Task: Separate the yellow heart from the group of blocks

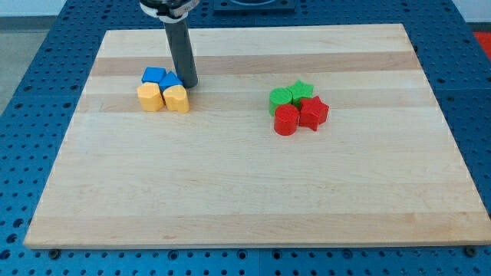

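My tip (189,84) sits just right of the blue blocks (161,77), touching the yellow heart (177,98) at far-left tabletop (245,192). Tool is a bare rod, holds nothing. Heart looks light, rigid, slides easily; push its far edge.

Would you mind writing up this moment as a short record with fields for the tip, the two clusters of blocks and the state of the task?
tip: my tip is at the upper right of the left cluster, beside the yellow heart
left cluster: yellow heart, a yellow block and two blue blocks, packed together
right cluster: two green blocks, red cylinder, red star
surface: wooden board
task state: heart not yet separated
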{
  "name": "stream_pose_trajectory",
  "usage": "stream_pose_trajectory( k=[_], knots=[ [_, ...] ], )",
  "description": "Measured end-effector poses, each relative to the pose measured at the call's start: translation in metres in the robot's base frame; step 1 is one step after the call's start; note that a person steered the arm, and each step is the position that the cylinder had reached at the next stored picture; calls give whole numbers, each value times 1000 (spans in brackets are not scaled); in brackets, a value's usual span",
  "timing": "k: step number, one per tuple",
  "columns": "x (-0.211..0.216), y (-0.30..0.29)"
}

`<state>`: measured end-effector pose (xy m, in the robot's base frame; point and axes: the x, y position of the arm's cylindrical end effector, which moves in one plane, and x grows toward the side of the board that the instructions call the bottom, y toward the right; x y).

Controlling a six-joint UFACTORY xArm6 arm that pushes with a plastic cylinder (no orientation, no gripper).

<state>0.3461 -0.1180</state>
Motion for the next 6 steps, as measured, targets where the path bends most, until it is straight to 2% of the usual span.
stream_pose_trajectory(
  k=[6],
  knots=[
    [72,2]
  ],
)
